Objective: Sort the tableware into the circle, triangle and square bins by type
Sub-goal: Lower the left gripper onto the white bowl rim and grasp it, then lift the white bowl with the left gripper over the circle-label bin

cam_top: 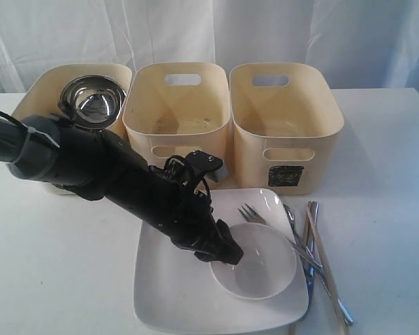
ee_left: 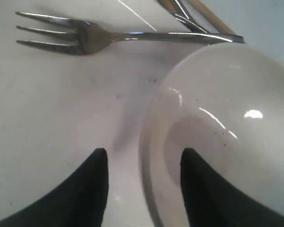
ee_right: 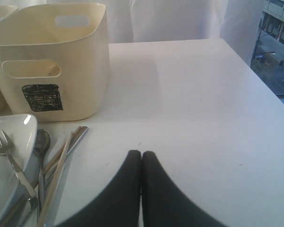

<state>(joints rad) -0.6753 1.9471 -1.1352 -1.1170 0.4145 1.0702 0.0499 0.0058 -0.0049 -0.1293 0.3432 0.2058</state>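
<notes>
A small white bowl [cam_top: 258, 269] [ee_left: 227, 118] sits on the large square white plate [cam_top: 174, 293] [ee_left: 61, 109]. My left gripper [cam_top: 230, 255] [ee_left: 144, 150] is open and straddles the bowl's near rim, one finger inside the bowl and one over the plate. A steel fork [cam_top: 250, 213] [ee_left: 85, 38] rests on the plate's far side. More steel cutlery [cam_top: 311, 244] [ee_right: 41, 142] and wooden chopsticks [cam_top: 325, 265] [ee_right: 57, 165] lie right of the plate. My right gripper [ee_right: 142, 153] is shut on nothing above bare table; the exterior view does not show it.
Three cream bins stand in a row behind the plate. The right one [cam_top: 286, 118] [ee_right: 61, 61] carries the black square. The middle bin [cam_top: 178, 112] and the left bin [cam_top: 42, 91] have hidden marks, so circle and triangle cannot be told apart. A steel bowl sits in the left bin.
</notes>
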